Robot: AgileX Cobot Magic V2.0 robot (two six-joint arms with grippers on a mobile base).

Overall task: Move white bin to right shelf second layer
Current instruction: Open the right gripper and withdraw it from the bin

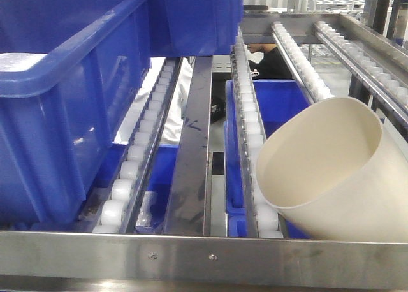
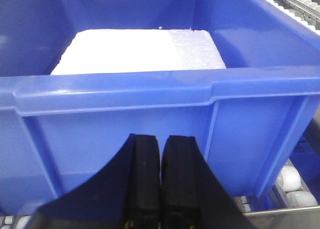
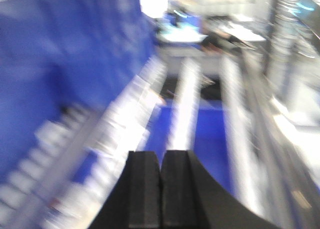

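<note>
cream white bin [image 1: 338, 171] tilted on roller shelf [image 1: 255, 132].

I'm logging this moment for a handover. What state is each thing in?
white bin: tipped on its side on the roller tracks, mouth facing left, empty.
blue crate: upright on the rollers, holding a white block.
left gripper: shut, empty, facing the crate wall.
right gripper: shut, empty; view blurred.

white bin [image 1: 331, 171] tilted on roller track [image 1: 252, 139] | blue crate [image 1: 64, 101] left
</note>
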